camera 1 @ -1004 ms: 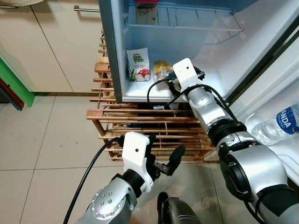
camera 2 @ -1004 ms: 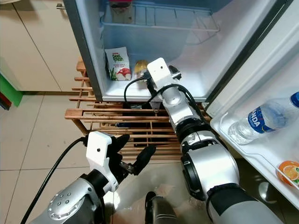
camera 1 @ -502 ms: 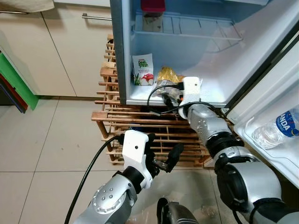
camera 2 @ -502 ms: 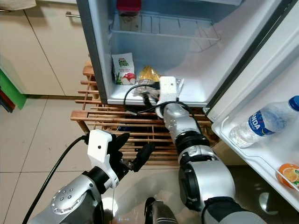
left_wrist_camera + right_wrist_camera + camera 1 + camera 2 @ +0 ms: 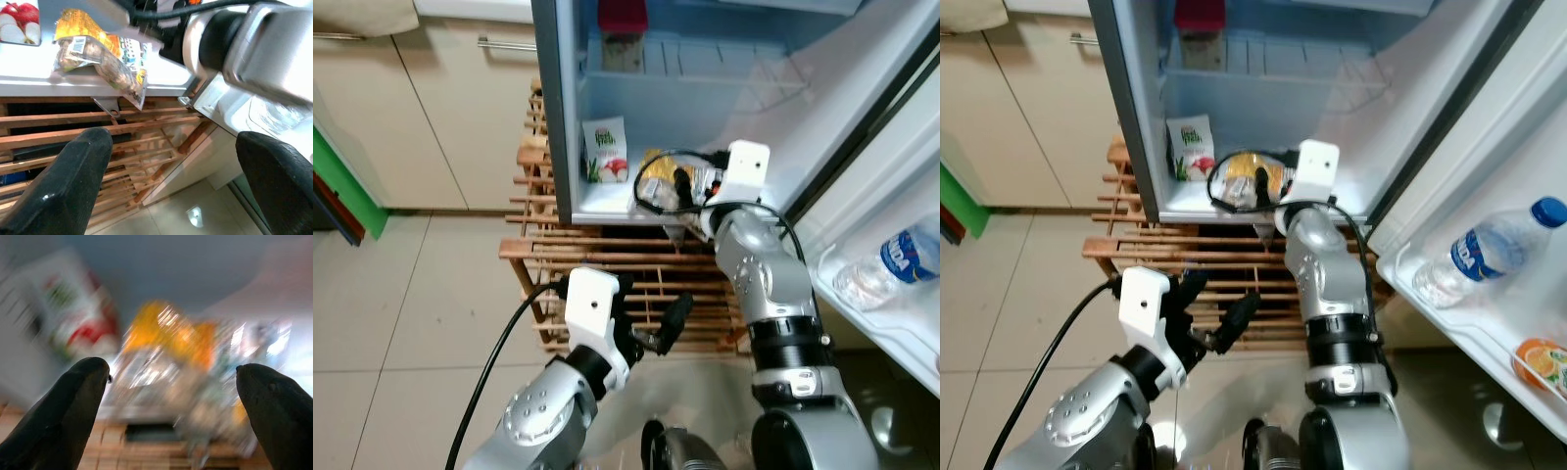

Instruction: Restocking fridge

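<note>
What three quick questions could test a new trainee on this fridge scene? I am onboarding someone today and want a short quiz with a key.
1. True or false: the yellow snack bag lies on the fridge floor beside the juice carton.
2. Which claw is at the fridge opening: A) left claw, B) right claw?
3. Fill in: the water bottle lies in the fridge ____ shelf.

Key
1. True; the bag's corner overhangs the front edge.
2. B; the right claw is open, with the bag just ahead, while the left claw is open, low before the wooden rack.
3. door
</note>
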You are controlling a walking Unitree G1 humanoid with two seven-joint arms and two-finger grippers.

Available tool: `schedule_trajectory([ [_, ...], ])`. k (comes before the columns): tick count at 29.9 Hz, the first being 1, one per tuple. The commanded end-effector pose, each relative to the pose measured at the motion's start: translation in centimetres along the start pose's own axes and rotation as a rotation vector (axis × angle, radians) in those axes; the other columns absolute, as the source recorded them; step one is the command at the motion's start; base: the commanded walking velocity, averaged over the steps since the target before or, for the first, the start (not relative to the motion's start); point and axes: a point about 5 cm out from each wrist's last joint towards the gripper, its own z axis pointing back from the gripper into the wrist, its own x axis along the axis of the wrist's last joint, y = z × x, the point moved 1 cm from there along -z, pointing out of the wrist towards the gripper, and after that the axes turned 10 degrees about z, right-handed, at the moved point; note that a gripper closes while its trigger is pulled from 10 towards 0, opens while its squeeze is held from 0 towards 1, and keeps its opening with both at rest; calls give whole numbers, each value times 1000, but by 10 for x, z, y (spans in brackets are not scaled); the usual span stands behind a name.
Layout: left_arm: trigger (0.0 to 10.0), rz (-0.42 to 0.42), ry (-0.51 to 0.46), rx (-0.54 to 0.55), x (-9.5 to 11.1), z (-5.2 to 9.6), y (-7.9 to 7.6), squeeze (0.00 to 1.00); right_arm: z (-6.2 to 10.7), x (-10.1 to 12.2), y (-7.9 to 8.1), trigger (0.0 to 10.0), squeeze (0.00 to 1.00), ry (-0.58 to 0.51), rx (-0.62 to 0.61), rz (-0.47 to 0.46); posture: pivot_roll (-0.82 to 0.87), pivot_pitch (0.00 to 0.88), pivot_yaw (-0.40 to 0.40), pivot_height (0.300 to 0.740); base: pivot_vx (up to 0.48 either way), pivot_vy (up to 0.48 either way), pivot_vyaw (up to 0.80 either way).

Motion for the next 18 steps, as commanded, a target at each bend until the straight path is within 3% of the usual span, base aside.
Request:
schedule_trajectory([
  [1, 10000, 10, 14, -11, -4, 0, -2, 0, 6, -1, 3, 10000, 0, 19, 10, -18, -25, 168, -76, 740, 0, 0, 0],
  [3, 10000, 4, 7, 1, -3, 0, 0, 0, 26, -10, 13, 10000, 0, 85, 43, -101, -30, 172, -72, 740, 0, 0, 0],
  [6, 10000, -39, -12, 23, 1, 0, 4, 0, 34, -19, 18, 10000, 0, 123, 54, -127, -44, 171, -66, 740, 0, 0, 0],
  [7, 10000, -143, -25, 36, 4, 0, 9, 0, 32, -31, 14, 10000, 0, 154, 37, -131, -45, 171, -65, 740, 0, 0, 0],
  [8, 10000, -143, -25, 36, 4, 0, 9, 0, 32, -31, 14, 10000, 0, 154, 37, -131, -45, 171, -65, 740, 0, 0, 0],
  [12, 10000, -311, 9, 68, 3, 6, 23, 0, 21, -45, 10, 10000, 0, 169, 15, -136, -37, 173, -53, 740, 0, 0, 0],
  [15, 10000, -385, 39, 101, 3, 13, 32, 0, 14, -49, 10, 10000, 0, 173, -2, -125, -21, 176, -50, 740, 0, 0, 0],
  [18, 10000, -406, 56, 156, 5, 20, 42, 0, 7, -49, 10, 10000, 0, 159, -18, -111, -18, 177, -47, 740, 0, 0, 0],
])
